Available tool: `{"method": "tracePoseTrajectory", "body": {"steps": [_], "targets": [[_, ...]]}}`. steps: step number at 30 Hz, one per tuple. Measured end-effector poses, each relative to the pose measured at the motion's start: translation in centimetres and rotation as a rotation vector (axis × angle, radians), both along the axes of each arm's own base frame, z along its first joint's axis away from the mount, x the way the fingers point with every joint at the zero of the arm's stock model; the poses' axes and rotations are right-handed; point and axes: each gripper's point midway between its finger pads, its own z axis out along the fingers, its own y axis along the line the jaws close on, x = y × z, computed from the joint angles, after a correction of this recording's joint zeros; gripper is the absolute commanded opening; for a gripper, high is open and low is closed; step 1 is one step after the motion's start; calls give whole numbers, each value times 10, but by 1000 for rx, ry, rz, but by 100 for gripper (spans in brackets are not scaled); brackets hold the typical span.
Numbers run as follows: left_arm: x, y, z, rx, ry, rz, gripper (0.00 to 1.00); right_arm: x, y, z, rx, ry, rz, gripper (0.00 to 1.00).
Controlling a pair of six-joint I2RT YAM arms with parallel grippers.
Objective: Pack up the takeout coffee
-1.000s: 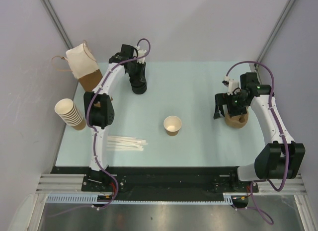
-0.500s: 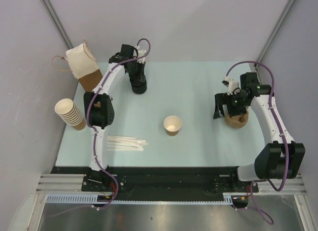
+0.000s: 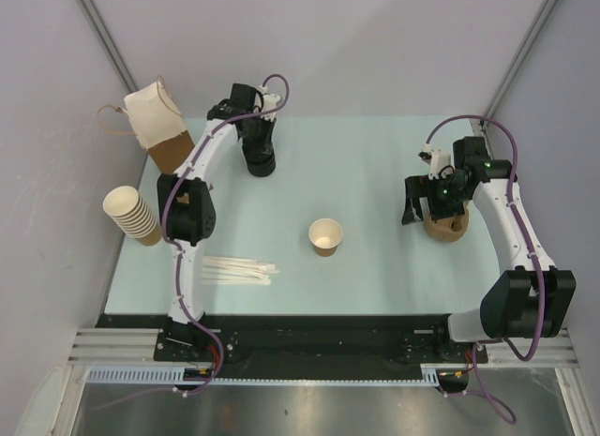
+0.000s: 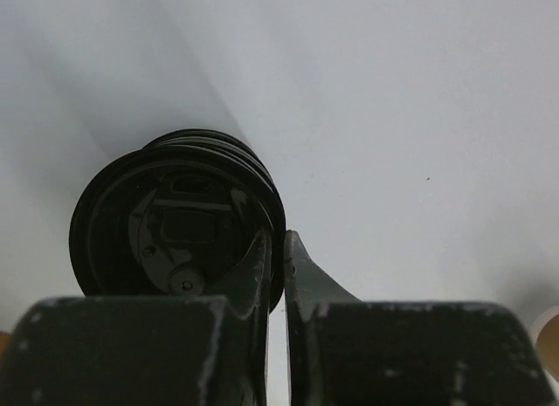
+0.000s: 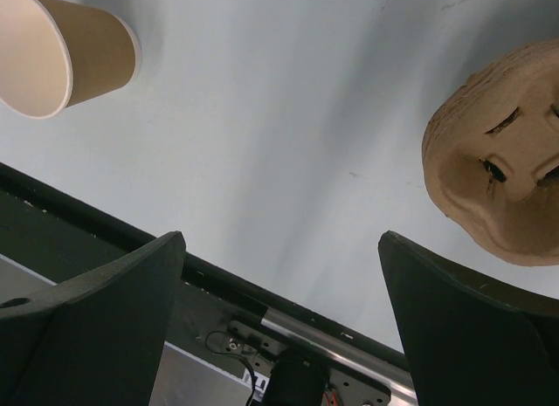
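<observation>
The takeout coffee's small kraft-brown paper cup (image 3: 325,236) stands mid-table with its top open and no lid on it; it also shows in the right wrist view (image 5: 83,61). My left gripper (image 3: 258,147) is at the far side over a stack of black lids (image 3: 260,164). Its fingers (image 4: 278,240) are shut on the rim of the top black lid (image 4: 175,218), one finger inside the rim and one outside. My right gripper (image 3: 410,206) hangs open and empty (image 5: 284,240) above the table, beside a brown moulded pulp holder (image 3: 445,225).
A paper bag (image 3: 157,127) stands at the far left corner. A stack of cream paper cups (image 3: 131,214) lies at the left edge. Pale stirrer sticks (image 3: 239,269) lie near the front left. The pulp holder (image 5: 502,175) sits right of my right fingers.
The left jaws have closed on the lid's rim, and the left wrist has hardly moved. The right arm has not moved.
</observation>
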Motion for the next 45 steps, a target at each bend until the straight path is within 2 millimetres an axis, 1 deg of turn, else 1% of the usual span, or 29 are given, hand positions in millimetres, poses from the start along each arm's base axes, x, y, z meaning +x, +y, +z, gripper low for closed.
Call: {"method": "tracePoseTrajectory", "body": {"steps": [7,9,12,14,17,20,21,23,25,27,30,31,33,34,35,36,38,39,40,41,43,45], "targets": [[-1,-7,12,64,-67,-33,14,0,0,0,0,0,0,100],[0,-9,14,82,-86,-41,16,0,0,0,0,0,0,100],[2,-8,16,108,-104,-46,19,0,0,0,1,0,0,100],[2,-7,17,124,-113,-47,19,0,0,0,1,0,0,100],[3,-4,19,147,-124,-49,15,0,0,0,1,0,0,100],[2,0,23,167,-140,-50,8,0,1,0,4,0,1,100],[1,1,26,171,-145,-52,4,0,1,0,4,0,2,99],[-1,2,34,177,-163,-57,1,0,1,0,6,0,3,100],[-5,3,45,185,-186,-68,0,0,1,0,7,0,3,100],[-10,2,59,192,-213,-79,0,0,1,0,7,0,3,100],[-19,-3,84,188,-265,-105,0,0,1,1,7,-1,3,100],[-25,-5,95,185,-284,-120,0,1,1,2,7,-5,3,100],[-37,-9,109,176,-311,-150,0,3,2,8,10,-19,5,100],[-49,-10,115,171,-317,-176,0,5,3,12,16,-29,8,100],[-67,-11,122,158,-326,-212,0,7,5,18,26,-42,15,99],[-72,-12,124,154,-327,-226,0,9,6,24,38,-56,20,100],[-101,-17,133,127,-352,-303,0,15,10,41,74,-93,34,100],[-123,-20,137,106,-356,-358,0,19,12,52,99,-121,43,100],[-141,-23,142,88,-365,-400,0,22,12,60,118,-145,51,100],[-157,-27,149,65,-374,-443,0,24,14,71,140,-173,64,100],[-190,-38,168,-4,-396,-531,0,27,17,85,163,-227,87,100],[-215,-48,184,-73,-410,-598,0,22,22,99,180,-289,142,100]]}}
